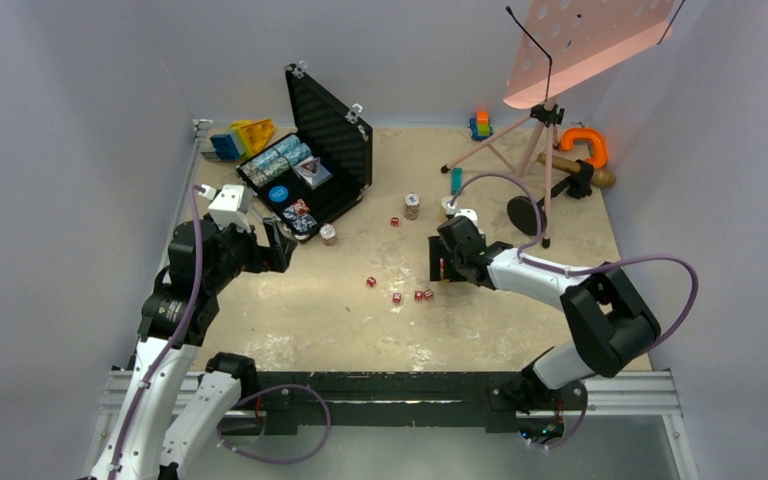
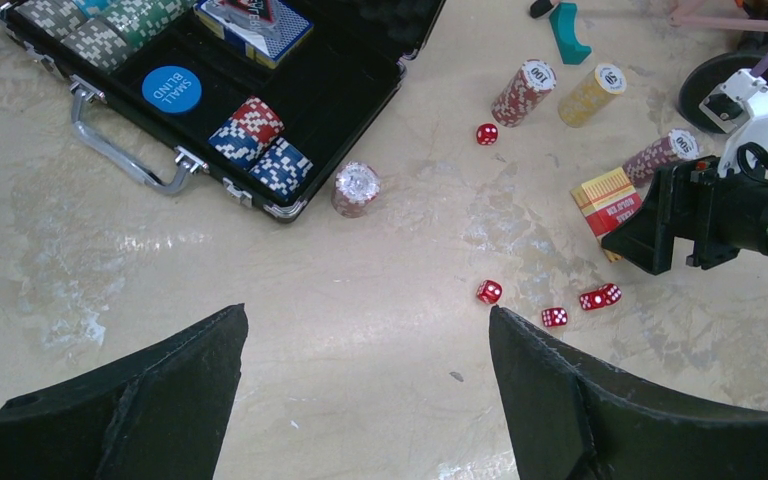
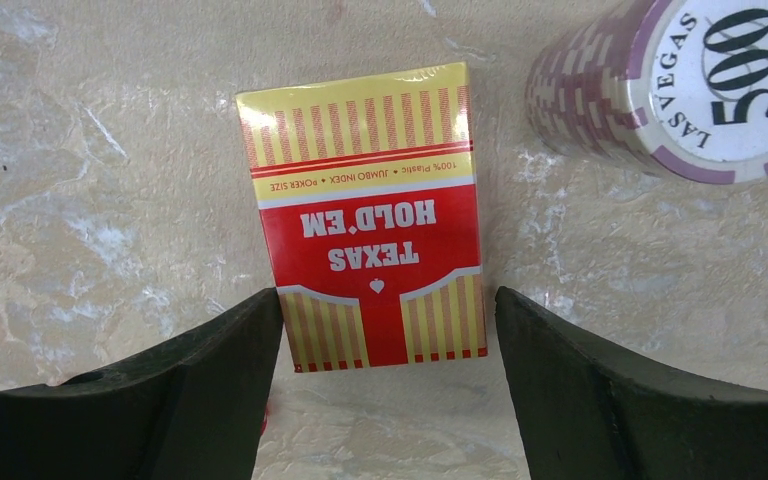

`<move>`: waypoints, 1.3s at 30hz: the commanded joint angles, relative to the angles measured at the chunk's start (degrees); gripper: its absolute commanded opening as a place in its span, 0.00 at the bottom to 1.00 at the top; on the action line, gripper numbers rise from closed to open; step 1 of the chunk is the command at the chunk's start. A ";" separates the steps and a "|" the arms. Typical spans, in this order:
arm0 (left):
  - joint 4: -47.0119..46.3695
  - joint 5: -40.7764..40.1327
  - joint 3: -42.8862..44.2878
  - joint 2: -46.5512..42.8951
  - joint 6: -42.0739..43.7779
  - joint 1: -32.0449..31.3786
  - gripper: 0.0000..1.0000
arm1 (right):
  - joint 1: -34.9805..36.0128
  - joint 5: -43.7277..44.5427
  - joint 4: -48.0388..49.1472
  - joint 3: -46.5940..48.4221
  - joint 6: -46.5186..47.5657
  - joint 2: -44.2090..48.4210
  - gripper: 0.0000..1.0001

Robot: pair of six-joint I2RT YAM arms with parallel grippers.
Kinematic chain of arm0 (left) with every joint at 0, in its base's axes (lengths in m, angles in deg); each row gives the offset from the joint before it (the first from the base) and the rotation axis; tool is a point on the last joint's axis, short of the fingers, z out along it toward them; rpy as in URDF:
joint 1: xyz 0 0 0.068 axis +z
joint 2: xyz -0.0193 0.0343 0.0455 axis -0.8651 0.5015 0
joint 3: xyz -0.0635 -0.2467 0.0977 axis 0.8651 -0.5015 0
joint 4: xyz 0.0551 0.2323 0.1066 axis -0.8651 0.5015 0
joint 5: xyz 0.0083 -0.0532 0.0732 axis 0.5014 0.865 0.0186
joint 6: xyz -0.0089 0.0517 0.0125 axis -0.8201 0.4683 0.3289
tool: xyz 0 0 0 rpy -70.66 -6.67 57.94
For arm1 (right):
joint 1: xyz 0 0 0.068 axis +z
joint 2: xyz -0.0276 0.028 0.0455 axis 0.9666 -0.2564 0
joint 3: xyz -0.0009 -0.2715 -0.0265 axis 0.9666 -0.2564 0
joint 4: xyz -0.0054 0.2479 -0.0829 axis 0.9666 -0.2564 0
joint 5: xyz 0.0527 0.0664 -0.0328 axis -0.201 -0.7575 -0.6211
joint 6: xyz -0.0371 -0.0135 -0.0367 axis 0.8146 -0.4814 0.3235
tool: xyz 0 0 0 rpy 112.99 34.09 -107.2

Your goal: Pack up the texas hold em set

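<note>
I am working across the table (image 1: 290,330) with the open briefcase (image 1: 310,170) sitting at about ten o'clock of it, lid propped up and chips, a card deck and a blue blind button already lying in its foam tray. The left gripper (image 2: 365,320) is hanging just off the case's near corner, at its seven o'clock, with jaws spread wide and nothing between them. The right gripper (image 3: 388,300) is doing the work near mid-table. Its jaws are standing partly spread astride the near end of the card box (image 3: 370,210), which is lying flat and face up. One finger is looking to be at the box's edge and a sliver of table is showing beside the other, so I am judging it not yet clamped. A 500 chip stack (image 3: 680,90) is standing upright at one o'clock of the box, close but apart. Two more upright stacks are resting farther toward twelve, and one stack (image 2: 356,188) is standing just beside the case. Small red dice (image 2: 554,316) are lying scattered at about seven o'clock of the box. So I am at the card-box pickup. Next I am needing to close squarely on the box's long sides, lift clear of the 500 stack, and carry toward ten o'clock to a free slot in the tray.
</note>
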 commanded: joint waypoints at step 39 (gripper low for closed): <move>-27.32 45.35 -5.34 13.95 -17.25 -0.11 0.95 | 28.25 2.18 20.71 0.84 25.49 22.09 0.20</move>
